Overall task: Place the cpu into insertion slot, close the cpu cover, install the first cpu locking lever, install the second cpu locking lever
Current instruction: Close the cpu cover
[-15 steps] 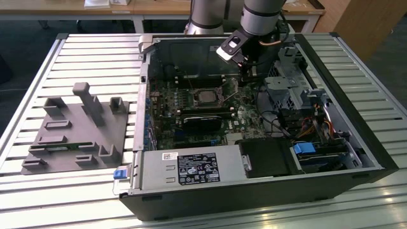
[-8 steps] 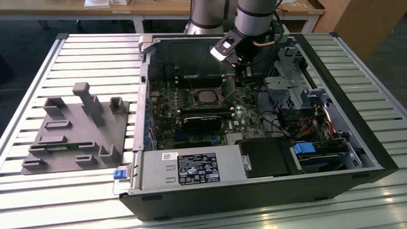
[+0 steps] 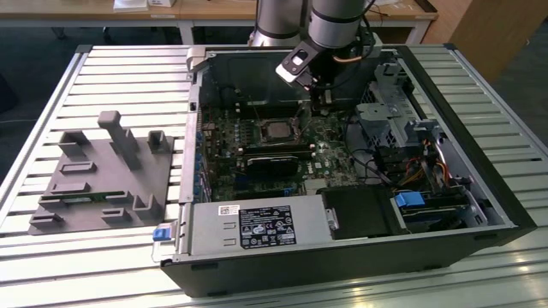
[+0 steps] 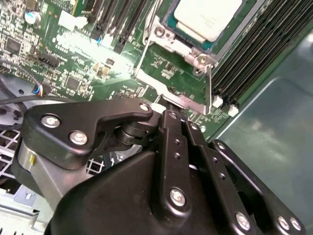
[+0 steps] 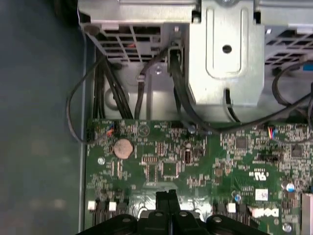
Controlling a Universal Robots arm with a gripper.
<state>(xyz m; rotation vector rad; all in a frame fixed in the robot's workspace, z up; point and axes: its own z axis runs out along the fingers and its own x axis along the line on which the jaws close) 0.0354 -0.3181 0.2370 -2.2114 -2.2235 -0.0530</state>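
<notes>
Second wrist view shows the small square chip with a dull silver metal top [image 4: 208,17] seated in its socket [image 4: 168,19]; the thin silvery frame plate with a square window [image 4: 156,83] lies swung open, hinge by the chip, free edge toward the black hand [image 4: 168,115], fingers together, just beside it; likely light, stiff, pivoting only, best pushed at that free edge; near-square, no clear long axis.

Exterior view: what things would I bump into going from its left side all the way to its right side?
grey holder tray → cpu → gripper → blue clip → dark case wall
</notes>
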